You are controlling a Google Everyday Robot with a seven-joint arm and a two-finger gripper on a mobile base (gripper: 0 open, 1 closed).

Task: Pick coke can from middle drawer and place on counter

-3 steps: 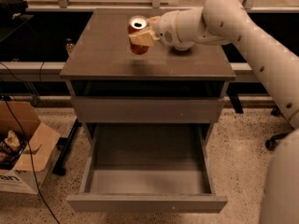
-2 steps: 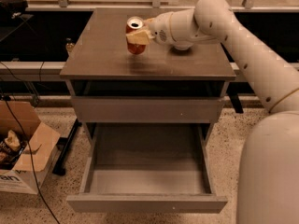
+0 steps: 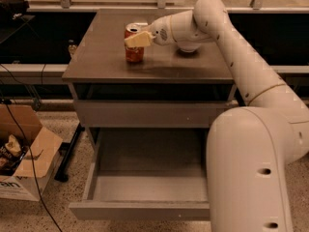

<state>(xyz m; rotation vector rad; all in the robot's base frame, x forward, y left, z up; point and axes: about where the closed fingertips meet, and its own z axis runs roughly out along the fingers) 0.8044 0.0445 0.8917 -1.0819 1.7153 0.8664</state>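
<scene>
Across the counter we see the arm stretched leftward; below it the open drawer juts out; the can stands upright on the counter's left side, gripper opening round its top; we'd finish parting the fingers gently, then lift clear; glossy slab, speckled floor, cardboard box at left.

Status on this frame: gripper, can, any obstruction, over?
The gripper over counter left side, opening around coke can. Can upright, base at counter surface. Below, middle drawer open. Nothing blocking around can.
</scene>
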